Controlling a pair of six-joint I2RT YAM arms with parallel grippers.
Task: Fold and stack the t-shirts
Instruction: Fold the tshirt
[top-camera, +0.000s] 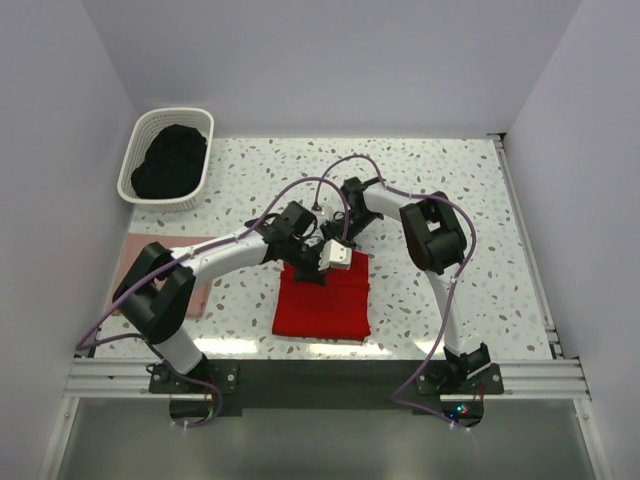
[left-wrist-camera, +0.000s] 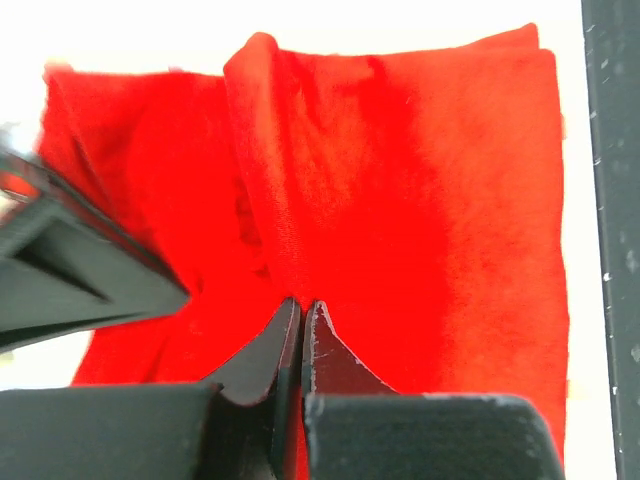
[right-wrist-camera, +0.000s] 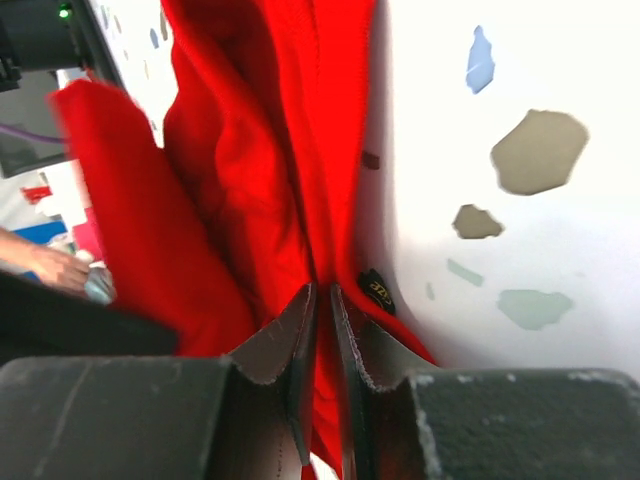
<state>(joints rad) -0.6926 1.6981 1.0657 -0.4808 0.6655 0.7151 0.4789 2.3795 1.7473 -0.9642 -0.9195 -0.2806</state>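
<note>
Left gripper (left-wrist-camera: 301, 305) pinching raised ridge of red t-shirt (top-camera: 322, 305), jaws pressed together. Right gripper (right-wrist-camera: 322, 290) nipping same far edge just beside it. Shirt lying lengthwise from both grippers toward near side. Pink t-shirt (top-camera: 200, 292) lying off left, nearer left arm.

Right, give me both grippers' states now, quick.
Left gripper: closed, pinching a raised fold of the bright red cloth t-shirt.
Right gripper: closed on the same t-shirt's edge.
</note>
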